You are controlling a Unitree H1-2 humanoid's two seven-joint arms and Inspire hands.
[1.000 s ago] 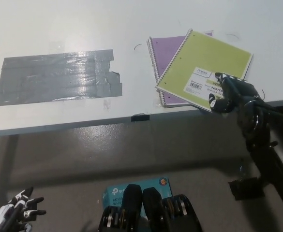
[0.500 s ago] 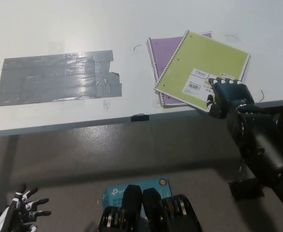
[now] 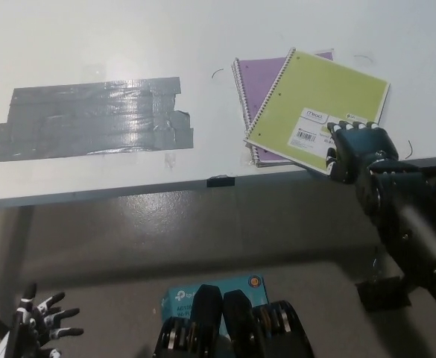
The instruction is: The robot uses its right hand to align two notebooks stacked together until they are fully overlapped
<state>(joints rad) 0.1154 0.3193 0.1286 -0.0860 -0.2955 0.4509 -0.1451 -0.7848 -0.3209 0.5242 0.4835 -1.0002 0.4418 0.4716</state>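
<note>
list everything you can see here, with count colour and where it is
spiral notebook with green cover: 1, lime green, right part of table, lying tilted on top of the purple one
spiral notebook with purple cover: 1, purple, beneath the green one, partly covered
grey duct tape patch: 1, silver-grey, left part of table
white table: 1, white, upper part of view
teal box: 1, teal, on floor at bottom middle
right hand: 1, black, on the green notebook's near corner
left hand: 1, white, bottom left, resting, fingers spread
</note>
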